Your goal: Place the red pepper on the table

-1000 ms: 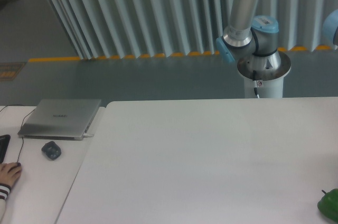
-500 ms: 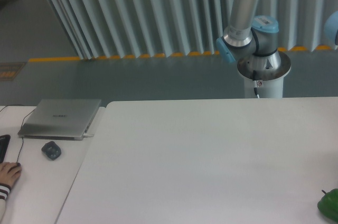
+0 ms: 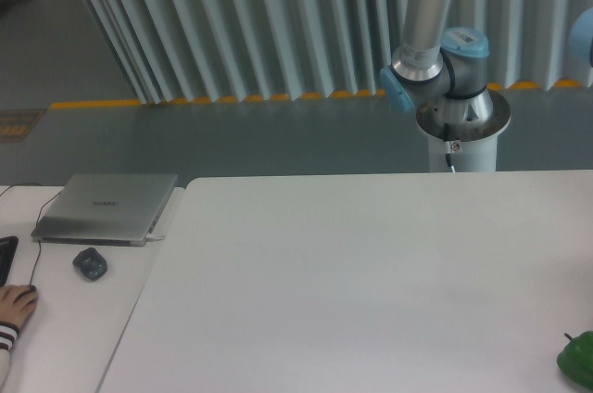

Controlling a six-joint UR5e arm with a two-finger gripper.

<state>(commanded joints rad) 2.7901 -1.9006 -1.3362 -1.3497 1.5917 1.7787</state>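
Observation:
The large white table (image 3: 352, 282) fills the lower right of the camera view. The red pepper is out of view. The gripper is out of view too: only the arm's base and lower links (image 3: 435, 59) show behind the table's far edge, rising out of the top of the frame.
A green pepper (image 3: 579, 361) sits at the table's right front corner, partly cut off by the frame. A narrower white desk (image 3: 65, 319) on the left bears a closed laptop (image 3: 107, 208), a mouse (image 3: 90, 264) and a person's hand (image 3: 14, 310).
The arm's upper links at the top right have shifted slightly. Nothing on the table has moved.

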